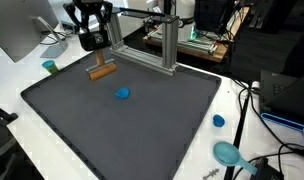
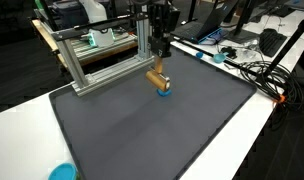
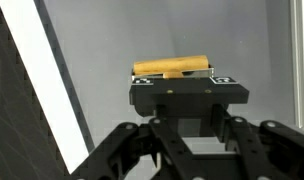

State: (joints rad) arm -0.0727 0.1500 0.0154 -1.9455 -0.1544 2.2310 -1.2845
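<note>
**One tool gripped, none set down**

One wooden tool point(image 3: 172, 67) is pinched in the gripper point(image 3: 175, 80), whose jaws are pressed in on it. In the wrist view it is seen lying crosswise at the fingertips, roughly level, with an end jutting out to either side. The grasp is therefore judged done.

In both exterior views the tool is found directly beneath the gripper point(image 1: 94, 55), well above the dark mat point(image 1: 142, 130). It hangs clear of the mat.

A blue disc point(image 1: 122, 94) is seen on the mat, below the gripper and a little off to one side. In an exterior view a strip of bare mat is shown between tool and disc. Where the disc appears right under the tool, that is put down to the camera's angle, so the two are judged apart. Nothing is seen resting on the disc, and the tool is not yet put down anywhere, so the carrying and the release are judged undone.

An aluminium frame point(image 1: 168, 45) is seen beyond the gripper at the mat's far edge, near it but not touched. A teal cup point(image 1: 49, 67) and a blue cap point(image 1: 218, 120) are seen off the mat on the white table point(image 1: 12, 90), both well apart from the gripper.
</note>
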